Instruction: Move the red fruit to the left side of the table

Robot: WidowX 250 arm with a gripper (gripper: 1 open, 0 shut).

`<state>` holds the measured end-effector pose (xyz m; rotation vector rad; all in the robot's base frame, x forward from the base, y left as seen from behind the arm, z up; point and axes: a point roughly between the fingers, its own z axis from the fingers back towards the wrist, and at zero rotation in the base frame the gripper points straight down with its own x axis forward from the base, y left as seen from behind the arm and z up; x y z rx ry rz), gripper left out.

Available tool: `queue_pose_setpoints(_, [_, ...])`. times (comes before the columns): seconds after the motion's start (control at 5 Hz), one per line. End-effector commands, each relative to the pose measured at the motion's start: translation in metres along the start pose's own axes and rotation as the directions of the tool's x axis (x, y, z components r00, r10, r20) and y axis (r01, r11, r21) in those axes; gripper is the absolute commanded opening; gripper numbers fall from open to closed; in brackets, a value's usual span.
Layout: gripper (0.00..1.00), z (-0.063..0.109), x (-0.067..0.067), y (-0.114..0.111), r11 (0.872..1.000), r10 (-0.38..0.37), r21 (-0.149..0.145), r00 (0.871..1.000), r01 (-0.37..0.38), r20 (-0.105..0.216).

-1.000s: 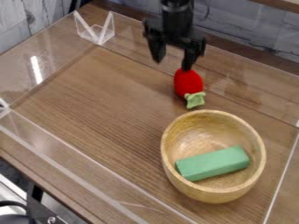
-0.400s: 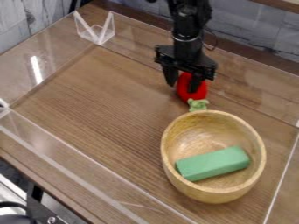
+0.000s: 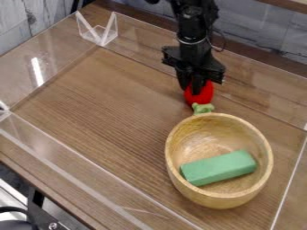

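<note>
No legible text, label, brand, number or sign appears on the brown wood-grain tabletop (image 3: 96,99), the round wooden bowl (image 3: 180,171) or the green rectangular block (image 3: 220,167).

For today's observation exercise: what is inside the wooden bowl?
A green block lies in the bowl, on the front side of its floor. Anything beneath the block is hidden.

wooden bowl (image 3: 180,153): front right | green block (image 3: 220,168): lying inside bowl | grey wall (image 3: 258,31): behind
</note>
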<state>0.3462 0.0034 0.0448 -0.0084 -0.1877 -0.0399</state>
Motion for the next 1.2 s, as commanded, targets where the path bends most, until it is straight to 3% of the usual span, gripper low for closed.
queue_pose_setpoints(0.0, [0.00,0.049,0.008,-0.006,0.996,-0.088,-0.017,0.989,0.091,0.117])
queue_pose_setpoints(0.2, [0.00,0.084,0.011,0.012,0.996,-0.087,-0.005,0.980,0.089,0.178])
queue_pose_setpoints(0.4, [0.00,0.093,0.003,0.038,0.998,-0.063,0.004,0.984,0.063,0.165])
queue_pose_setpoints(0.6, [0.00,0.082,-0.009,0.060,1.000,-0.002,0.019,0.990,0.000,0.142])
queue_pose_setpoints(0.8, [0.00,0.065,-0.009,0.042,1.000,0.007,0.017,0.992,-0.010,0.126])
queue_pose_setpoints(1.0, [0.00,0.051,-0.009,0.033,0.998,-0.070,-0.001,0.991,0.070,0.117])
